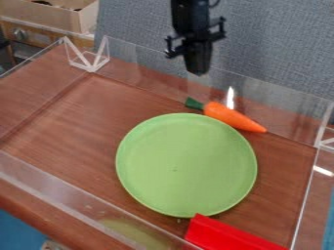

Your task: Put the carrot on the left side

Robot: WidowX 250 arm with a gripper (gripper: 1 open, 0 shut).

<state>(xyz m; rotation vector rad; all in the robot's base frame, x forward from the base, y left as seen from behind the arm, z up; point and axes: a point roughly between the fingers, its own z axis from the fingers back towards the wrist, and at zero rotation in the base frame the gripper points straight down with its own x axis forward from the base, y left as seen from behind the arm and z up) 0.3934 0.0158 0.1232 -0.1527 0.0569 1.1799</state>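
Note:
The carrot point(233, 116), orange with a dark green stub end pointing left, lies flat on the wooden table just beyond the far right rim of the green plate point(156, 171). My gripper point(196, 66) hangs above and to the left of the carrot, pointing straight down, well clear of it. Its black fingers are shut together with nothing between them.
A flat red block point(229, 234) lies at the front edge below the plate. Clear acrylic walls point(280, 98) fence the table all round. A white triangular bracket point(89, 57) stands at the back left corner, with cardboard boxes point(59, 12) behind it.

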